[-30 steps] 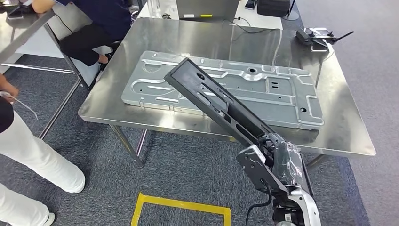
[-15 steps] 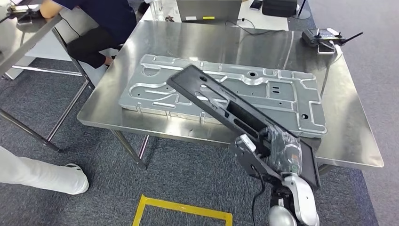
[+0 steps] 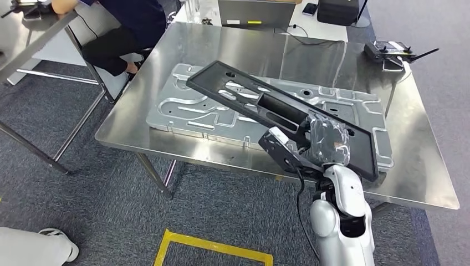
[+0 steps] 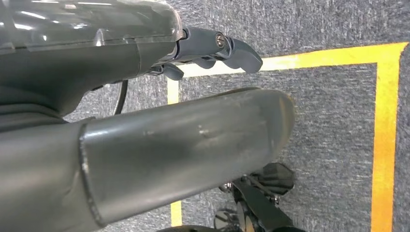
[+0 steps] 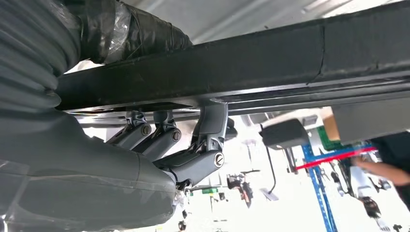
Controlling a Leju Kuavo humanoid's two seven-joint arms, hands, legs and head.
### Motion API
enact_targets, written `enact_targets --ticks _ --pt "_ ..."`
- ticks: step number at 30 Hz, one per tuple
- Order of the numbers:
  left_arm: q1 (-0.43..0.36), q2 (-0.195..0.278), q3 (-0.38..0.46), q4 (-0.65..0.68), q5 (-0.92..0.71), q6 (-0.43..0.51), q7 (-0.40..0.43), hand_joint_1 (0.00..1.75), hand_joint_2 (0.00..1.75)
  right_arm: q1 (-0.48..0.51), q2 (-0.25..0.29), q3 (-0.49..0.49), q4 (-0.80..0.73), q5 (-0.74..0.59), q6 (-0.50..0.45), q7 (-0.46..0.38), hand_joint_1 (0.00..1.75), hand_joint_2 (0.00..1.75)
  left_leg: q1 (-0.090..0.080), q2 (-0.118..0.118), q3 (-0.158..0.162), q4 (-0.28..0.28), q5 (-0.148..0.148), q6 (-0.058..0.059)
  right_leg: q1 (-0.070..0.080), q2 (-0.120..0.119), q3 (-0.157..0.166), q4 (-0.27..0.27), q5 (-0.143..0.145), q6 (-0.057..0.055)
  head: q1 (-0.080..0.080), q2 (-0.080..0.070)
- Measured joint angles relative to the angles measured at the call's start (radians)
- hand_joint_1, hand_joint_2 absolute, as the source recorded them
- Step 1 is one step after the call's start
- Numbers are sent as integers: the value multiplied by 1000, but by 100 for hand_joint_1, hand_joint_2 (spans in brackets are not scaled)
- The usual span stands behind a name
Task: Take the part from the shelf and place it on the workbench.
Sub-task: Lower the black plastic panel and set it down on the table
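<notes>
**Black part held out over the steel worktop**

I have the right hand low and right of centre in the head view, wrapped around the long black part near its lower-right end. From the right wrist camera I see the fingers curled up under the part's underside and the thumb lying along the other face, so it is a firm hold. The part runs on a slant from the hand up toward the middle of the frame, tilted, its far end raised above the stamped metal panel that lies flat on the worktop. Its near end hangs close over the panel's right portion (contact there I cannot tell).

The left hand points down at grey carpet with yellow tape lines; its fingers are loosely apart and it carries nothing.

At the upper left of the head view a seated person is beside the worktop, and a controller with antennas sits at the far right corner.
</notes>
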Motion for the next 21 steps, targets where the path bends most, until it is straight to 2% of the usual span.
enact_targets --ticks 2,3,4,5,6,7,8,9,12,14,16,17,18,19,20,21 --pt "-1 1 0 4 -2 1 -1 0 0 -8 -2 0 10 7 4 0 175 175 0 -1 1 -1 -2 4 -7 3 -72 131 -51 10 0 0" --pt "-1 1 0 7 -4 1 -2 0 0 -11 -4 1 17 15 8 0 175 175 1 -2 2 0 -4 4 -12 3 -99 174 -57 14 0 0" --pt "-1 1 0 10 -7 2 -3 0 0 -15 -5 2 25 26 15 -1 175 175 1 -3 4 2 -6 3 -16 3 -110 180 -42 18 0 0" --pt "-1 1 0 13 -10 2 -6 0 0 -23 -7 4 34 38 24 -2 175 175 3 -5 6 4 -10 0 -20 3 -100 145 -7 20 0 0" --pt "-2 2 0 17 -13 3 -8 0 0 -36 -7 6 45 50 35 -4 175 175 4 -6 9 7 -14 -4 -24 2 -75 81 38 22 0 0" --pt "-2 3 1 22 -16 4 -11 0 0 -51 -8 9 60 62 48 -8 175 175 3 -6 11 11 -19 -9 -25 3 -48 17 70 22 0 0" --pt "-4 5 1 27 -17 7 -14 0 0 -69 -8 13 77 73 61 -13 175 175 2 -6 11 15 -24 -14 -24 4 -25 -37 90 19 0 0" --pt "-7 8 1 33 -19 11 -18 0 0 -84 -8 18 97 82 74 -21 175 175 1 -6 10 17 -26 -21 -21 5 -13 -68 97 15 0 0" --pt "-16 22 2 58 -19 27 -31 0 0 -113 -8 39 165 92 105 -63 175 175 3 -5 11 15 -33 -40 -18 6 -6 -84 88 -5 -1 0" --pt "-21 36 3 79 -19 38 -40 0 0 -125 -9 63 220 84 114 -99 175 175 6 -3 -1 52 -54 -49 -21 5 6 -91 84 -21 -1 0" --pt "-24 50 5 102 -20 48 -44 0 0 -131 -10 98 278 72 109 -122 175 175 8 -1 -58 166 -103 -54 -20 2 18 -93 77 -33 -1 0" --pt "-25 55 6 112 -20 51 -46 0 0 -131 -11 116 304 66 104 -127 175 175 8 -1 -98 236 -127 -56 -18 2 22 -93 72 -36 -1 0" --pt "-26 60 7 121 -20 54 -47 0 0 -129 -12 131 327 62 101 -130 175 175 8 -1 -132 288 -137 -57 -16 2 28 -93 67 -37 -1 0" --pt "-25 65 8 128 -20 56 -48 0 0 -127 -14 143 346 58 99 -132 175 175 7 -1 -151 307 -128 -56 -14 2 35 -93 61 -38 -1 0" --pt "-25 70 8 134 -20 58 -48 0 0 -125 -16 153 362 55 97 -133 175 175 7 -1 -150 284 -96 -53 -13 2 43 -93 54 -37 -1 0" --pt "-24 74 9 140 -20 59 -48 0 0 -124 -17 159 375 53 96 -134 175 175 7 0 -131 226 -50 -48 -12 2 54 -93 46 -35 -1 0"
